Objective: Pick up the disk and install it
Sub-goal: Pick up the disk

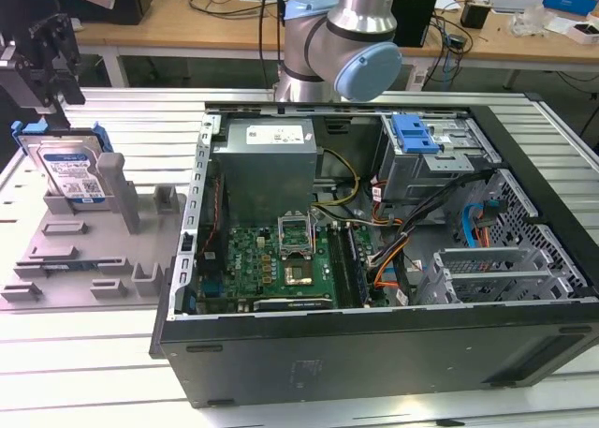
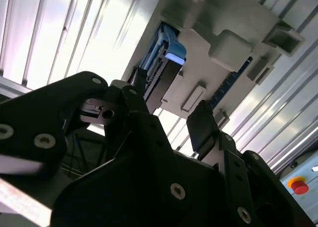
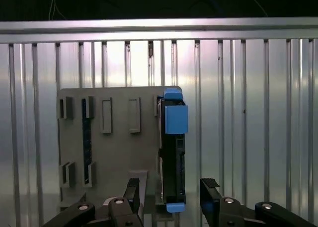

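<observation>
I've got the gripper hanging over the far end of the grey holder, on the exterior view's left, with the arm reaching across from behind the open computer case. The disk stands on edge in that holder, leaning back a little, label facing the camera. It sits just below the gripper and the two are apart.

In the first wrist view I'm looking along the fingers straight at the disk, seen edge-on, its blue bracket bright at the far end. The gripper is spread wide, one finger on each side of the disk's line, with clear gaps on both sides. It's pinching nothing.

The second wrist view shows the gripper the same way: fingers parted, and the disk in its slot beyond them. The holder lies on the slatted metal table, just beside the case on the exterior view's left.
</observation>
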